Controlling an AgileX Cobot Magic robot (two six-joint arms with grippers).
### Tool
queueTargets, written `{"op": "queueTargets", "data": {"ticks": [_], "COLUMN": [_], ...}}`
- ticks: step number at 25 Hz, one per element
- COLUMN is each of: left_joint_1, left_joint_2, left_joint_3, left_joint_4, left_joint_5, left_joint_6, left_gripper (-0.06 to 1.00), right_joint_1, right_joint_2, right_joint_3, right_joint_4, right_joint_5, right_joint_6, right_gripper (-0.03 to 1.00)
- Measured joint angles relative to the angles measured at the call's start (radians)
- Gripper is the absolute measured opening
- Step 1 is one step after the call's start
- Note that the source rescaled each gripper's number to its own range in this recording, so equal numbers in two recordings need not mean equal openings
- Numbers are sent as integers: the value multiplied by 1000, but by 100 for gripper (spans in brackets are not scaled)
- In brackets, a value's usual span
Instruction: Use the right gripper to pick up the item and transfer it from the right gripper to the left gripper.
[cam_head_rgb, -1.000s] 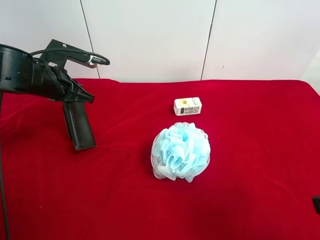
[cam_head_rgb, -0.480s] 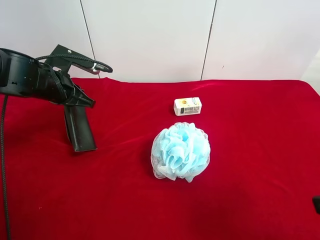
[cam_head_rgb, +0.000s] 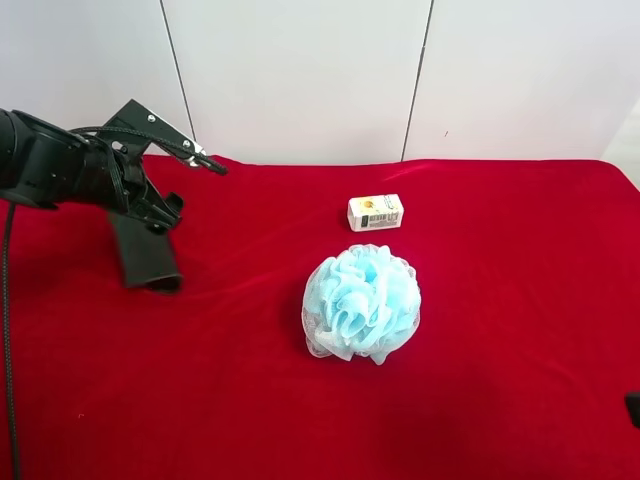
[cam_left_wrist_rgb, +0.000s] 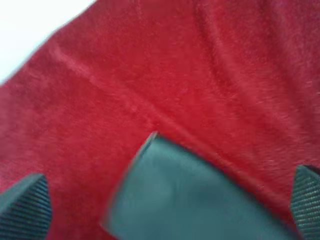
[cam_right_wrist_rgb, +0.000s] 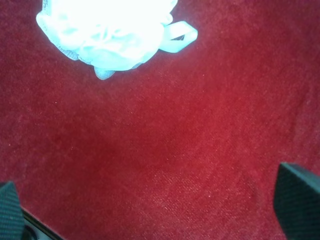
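While the mostly black left tool is hanging at the left end of the worktop, its jaws are standing wide, with the ribbed fingertips sitting at opposite edges of the left wrist view. Between them the dark grey-black case is showing, blurred and clear of both pads, so nothing is being gripped. From the high camera, the case is stretching down from under that tool, and its lower end is meeting the red cloth; whether it is lying flat or leaning is hard to tell. Further right, near the back of the cloth, a small white printed box is sitting on its own. Just in front of it, apart from it, a light blue mesh bath puff is resting around the middle of the cloth. Over at the right, the right tool is hovering above bare red cloth with its jaws spread wide and nothing between them, the puff lying near it in the right wrist view.
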Motion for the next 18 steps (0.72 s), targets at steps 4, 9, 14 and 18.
{"op": "queueTargets", "data": {"ticks": [4, 9, 14, 18], "left_joint_1": [0, 0, 0, 0], "left_joint_2": [0, -1, -2, -9], "left_joint_3": [0, 0, 0, 0], "left_joint_4": [28, 30, 30, 17], "left_joint_5": [-41, -128, -292, -436], "left_joint_6": [0, 0, 0, 4], "left_gripper": [98, 98, 98, 98], "right_joint_1": [0, 0, 0, 0], "right_joint_2": [0, 0, 0, 0], "right_joint_3": [0, 0, 0, 0], "right_joint_4": [0, 0, 0, 0], "right_joint_5": [0, 0, 0, 0], "right_joint_6": [0, 0, 0, 0], "right_gripper": [100, 100, 100, 100]}}
